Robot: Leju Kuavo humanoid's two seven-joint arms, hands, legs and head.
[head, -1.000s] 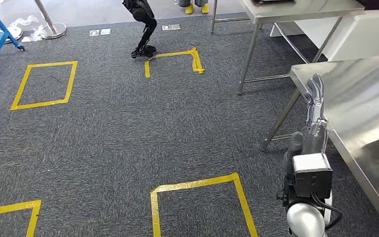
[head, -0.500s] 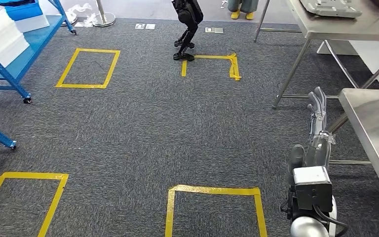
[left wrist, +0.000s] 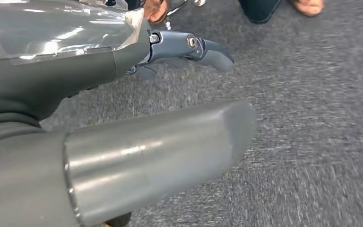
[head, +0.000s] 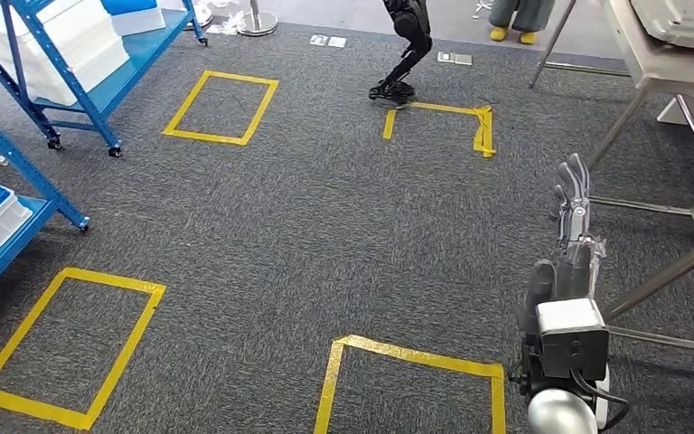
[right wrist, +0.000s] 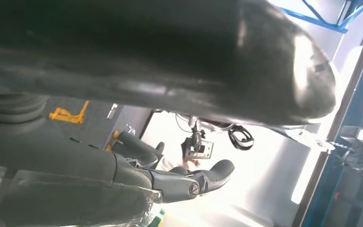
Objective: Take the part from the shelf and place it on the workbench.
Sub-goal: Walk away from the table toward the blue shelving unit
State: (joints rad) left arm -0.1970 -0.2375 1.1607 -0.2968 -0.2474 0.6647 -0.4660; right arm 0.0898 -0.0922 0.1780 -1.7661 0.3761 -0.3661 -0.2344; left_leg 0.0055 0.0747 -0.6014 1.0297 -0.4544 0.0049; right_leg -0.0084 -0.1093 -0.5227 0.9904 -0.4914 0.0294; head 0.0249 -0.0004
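Your blue metal wheeled shelf (head: 72, 81) with its white boxes (head: 63, 41) stands well off to the left across the carpet, nearer your empty left hand (left wrist: 137, 71) than your right hand (head: 576, 217), whose fingers stretch apart, holding nothing.

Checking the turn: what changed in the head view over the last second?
The camera swung left: the blue shelves came into view, and the steel tables slid off toward the right edge. The things themselves did not move. The right hand stays raised, fingers extended, holding nothing.
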